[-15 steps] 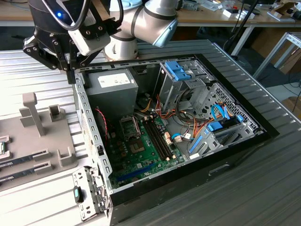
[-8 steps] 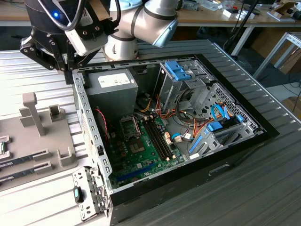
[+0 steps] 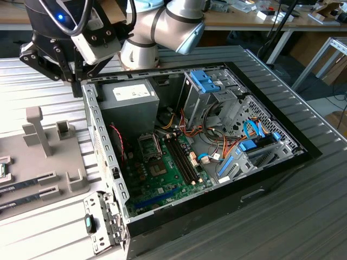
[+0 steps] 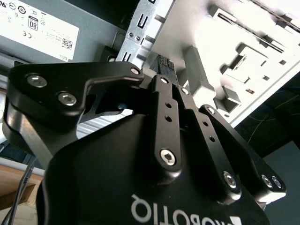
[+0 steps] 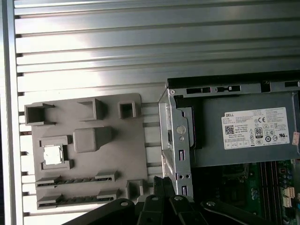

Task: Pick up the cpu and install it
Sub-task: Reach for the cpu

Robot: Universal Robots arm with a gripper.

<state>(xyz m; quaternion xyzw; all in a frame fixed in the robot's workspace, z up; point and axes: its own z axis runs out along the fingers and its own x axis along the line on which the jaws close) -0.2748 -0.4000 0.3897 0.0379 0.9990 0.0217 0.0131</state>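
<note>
Fingers (image 4: 168,108) of the gripper (image 4: 161,64) are pressed together and hold nothing, poised above the computer case (image 3: 303,147) at the corner where its power supply (image 3: 130,100) sits. The cpu (image 5: 52,154) lies flat in a square recess of a grey holder tray (image 5: 93,159) outside the case, well apart from the gripper. Tray and case both rest on a ribbed metal table (image 5: 140,47). In the first wrist view the cpu's silver top faces up. The exterior view takes in the case's open interior with its green motherboard (image 3: 168,173), the arm (image 3: 173,21) reaching over the case's far edge, and workbenches (image 3: 244,19) beyond.
</note>
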